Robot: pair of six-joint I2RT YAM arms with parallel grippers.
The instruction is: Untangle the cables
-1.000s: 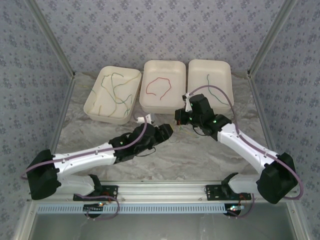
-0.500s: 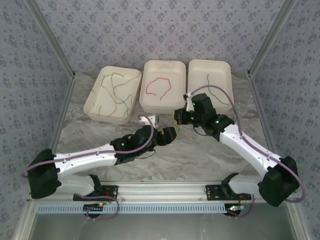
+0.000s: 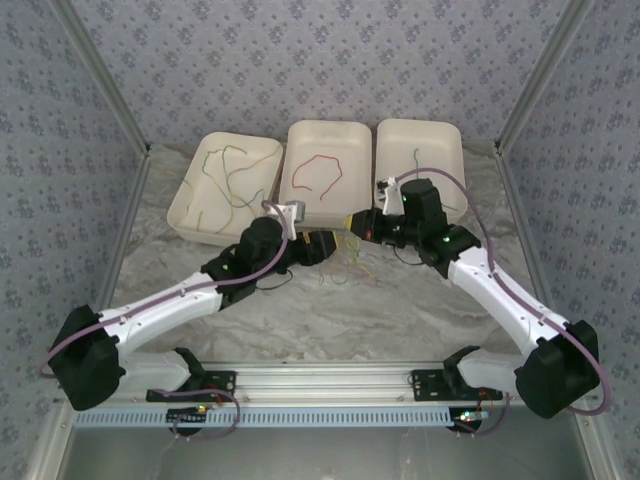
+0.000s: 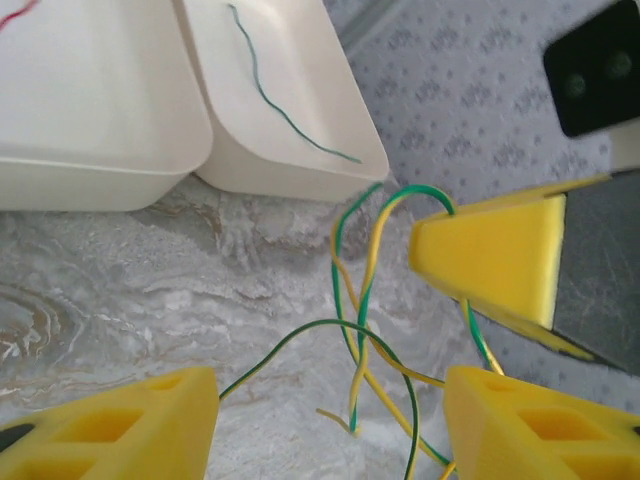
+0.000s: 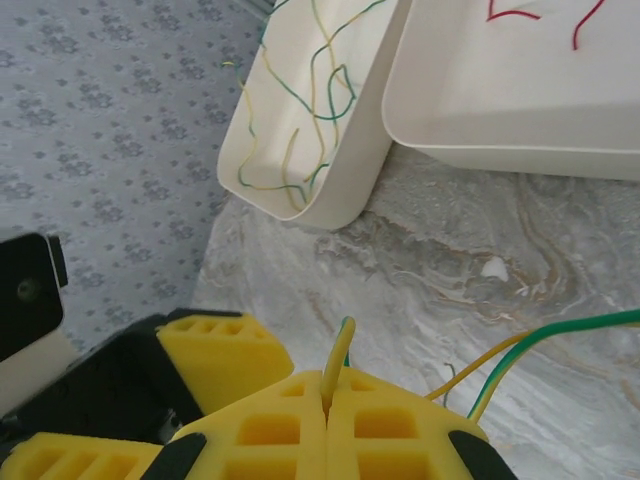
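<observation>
Red cable (image 3: 318,172) and one green cable (image 3: 417,160) lie sorted in far trays (image 3: 325,124); I see right gripper (image 5: 328,410) clamped on the yellow-green tangle (image 4: 367,300); left gripper (image 4: 330,400) parted about its strands; left tray's bundle (image 3: 228,185) unsorted.

Bare table (image 3: 360,320) lies in the lower middle of the top view, between the left arm (image 3: 170,300) and right arm (image 3: 500,290), and gives the widest passage. Across the upper middle three white trays (image 3: 330,124) stand side by side, closing the far edge. Just below them the left pincer (image 3: 332,245) and right pincer (image 3: 353,226) nearly meet, with loose cables (image 3: 347,266) dangling between and beneath them, blocking the centre. Patterned walls (image 3: 60,150) hem both sides and the back.
</observation>
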